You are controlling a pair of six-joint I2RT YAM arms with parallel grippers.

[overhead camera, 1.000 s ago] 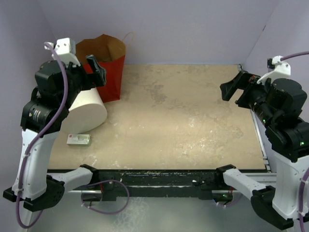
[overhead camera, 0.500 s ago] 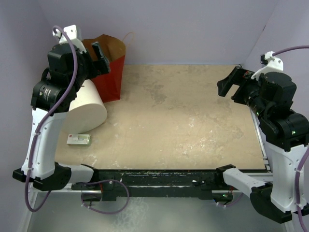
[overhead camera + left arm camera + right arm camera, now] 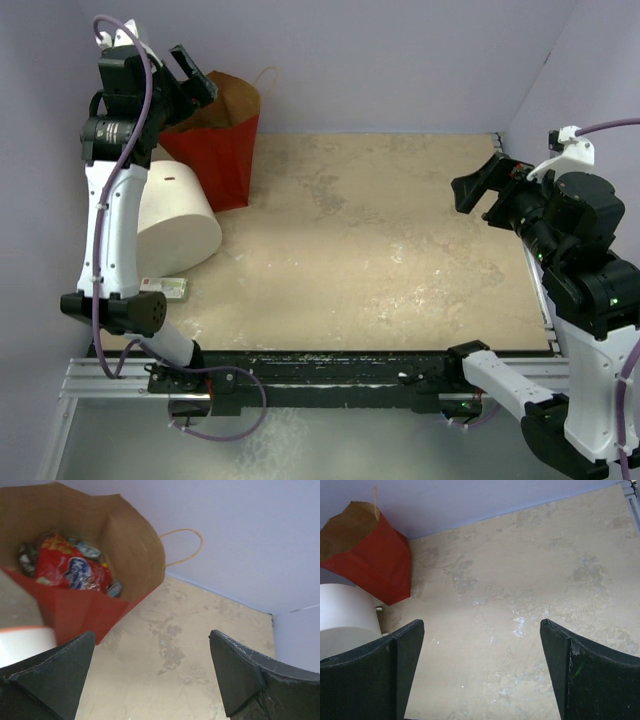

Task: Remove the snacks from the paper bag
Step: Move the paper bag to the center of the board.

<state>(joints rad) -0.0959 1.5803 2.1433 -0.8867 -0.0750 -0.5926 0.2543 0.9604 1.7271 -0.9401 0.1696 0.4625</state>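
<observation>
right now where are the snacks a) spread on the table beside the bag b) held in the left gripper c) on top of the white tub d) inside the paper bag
d: the left wrist view looks down into the paper bag, where the red cookie bag and small packets lie inside; the left gripper is open and holds nothing.
</observation>
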